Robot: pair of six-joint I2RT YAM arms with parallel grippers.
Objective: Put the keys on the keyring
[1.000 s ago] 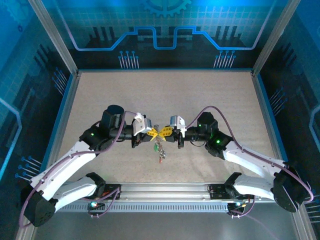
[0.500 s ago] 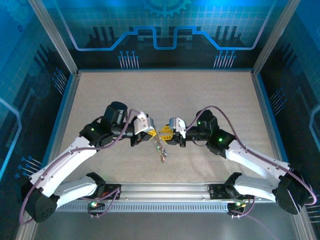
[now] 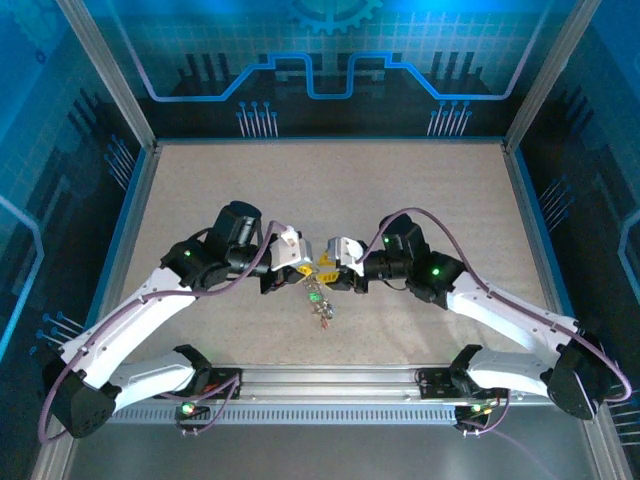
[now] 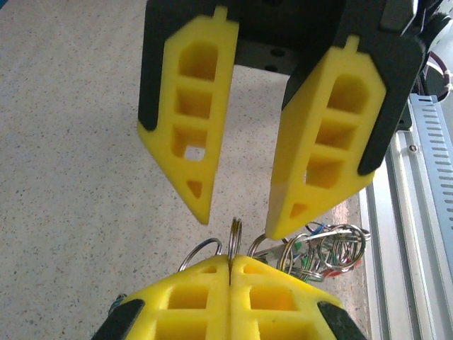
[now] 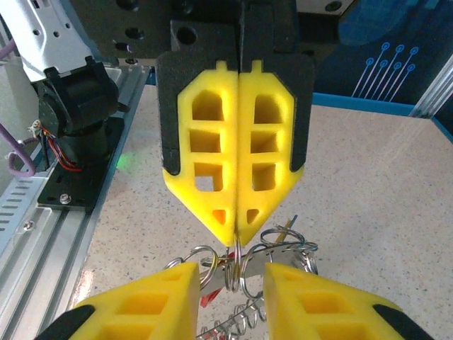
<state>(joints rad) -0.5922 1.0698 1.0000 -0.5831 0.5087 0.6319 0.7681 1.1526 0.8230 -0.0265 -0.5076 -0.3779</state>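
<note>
We judge this to be the threading step, with the two arms met nose to nose over the table (image 3: 400, 190), midway between its left and right edges and nearer the front edge than the back. The left gripper (image 4: 231, 261) has its yellow fingers pressed flat together, pinching a small ring (image 4: 236, 234) that stands edge-on out of the tips. The right gripper (image 5: 231, 273) faces it with its fingers apart, one on each side of that ring and, as far as we can see, touching nothing. The keys (image 4: 322, 251) hang in a tangled bunch of silver loops just beside and below the pinched ring, with a few green tags showing among them. Beneath them dangles a coiled, bumpy strand that we take for the rim of the keyring (image 5: 230, 322), though we cannot tell for sure, nor whether its low end touches the table. Next, we think, the right fingers need to close on one loop or key in the bunch, squarely and without dragging the pinched ring out of the left grip. We see no tray or box; everything hangs from that one pinch.
</note>
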